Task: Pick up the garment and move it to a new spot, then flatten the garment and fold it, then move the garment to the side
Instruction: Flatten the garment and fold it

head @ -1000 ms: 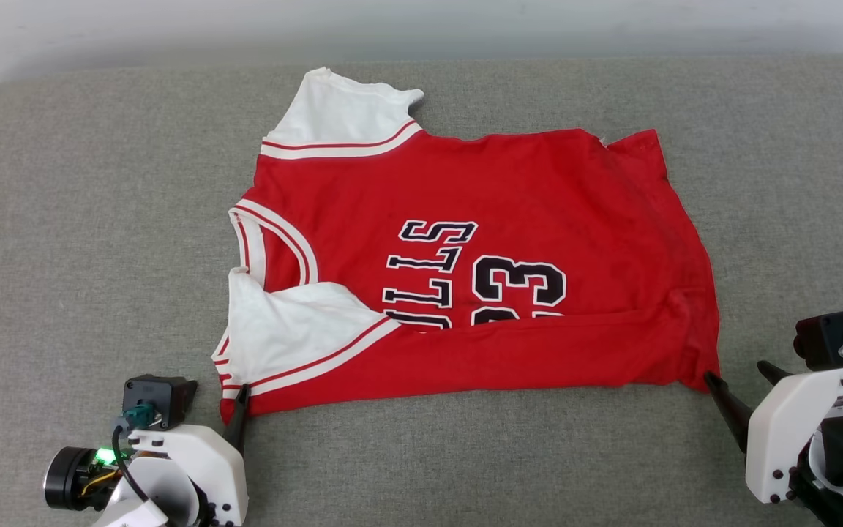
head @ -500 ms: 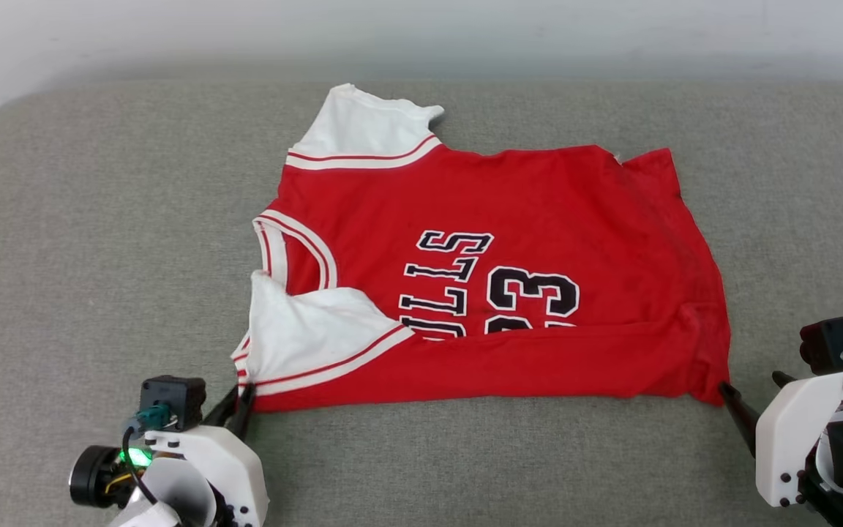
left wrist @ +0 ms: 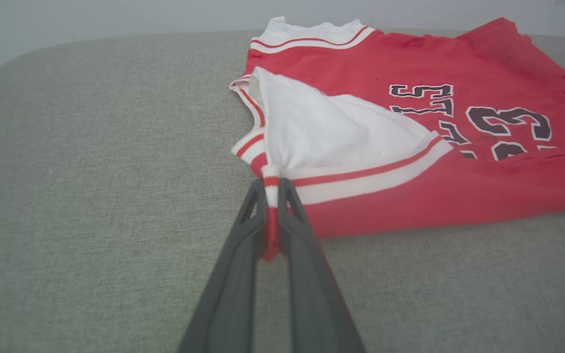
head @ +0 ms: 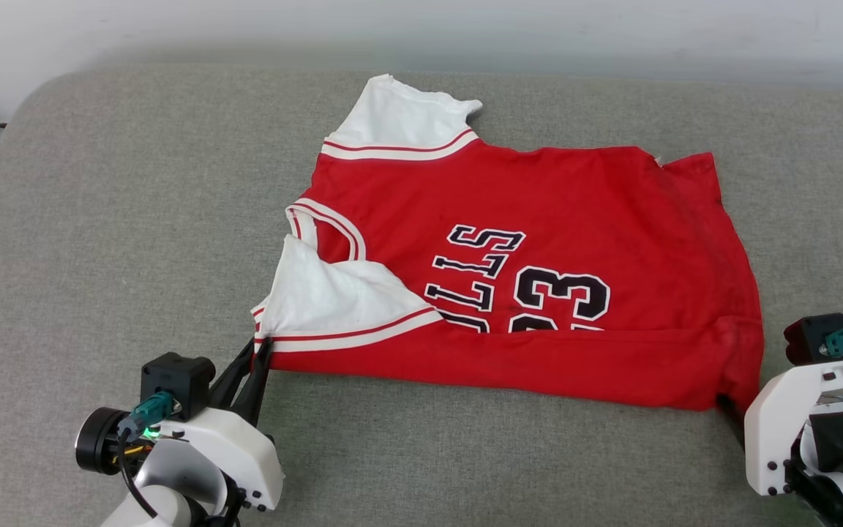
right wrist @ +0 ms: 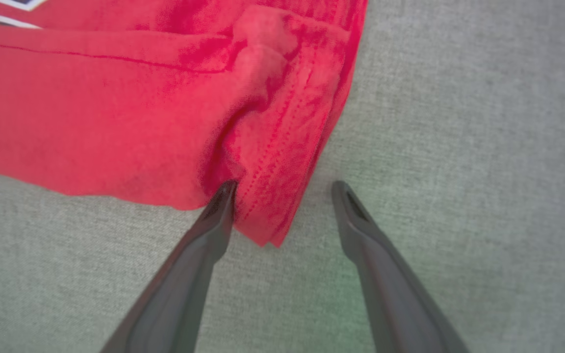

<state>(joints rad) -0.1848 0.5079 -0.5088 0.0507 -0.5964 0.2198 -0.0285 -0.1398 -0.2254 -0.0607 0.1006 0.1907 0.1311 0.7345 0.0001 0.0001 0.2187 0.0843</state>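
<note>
garment: soft matt cloth, red body and white sleeves, a bit rumpled; hem stitching shows at its corner
lettering: flat black-and-white print, matt too
cushion: coarse grey woven cloth, rough-looking, matt right out to its rounded corner
my fingers: smooth dark plastic-ish, dull sheen
my wrist shells: smooth white plastic, slight gloss

White wrist housings with dark screws carry black camera blocks, teal connectors, green lights and long dark fingers.

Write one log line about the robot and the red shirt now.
garment: near edge folded over, on grey cushion | left gripper: shut on striped sleeve corner | right gripper: open around hem corner
</note>
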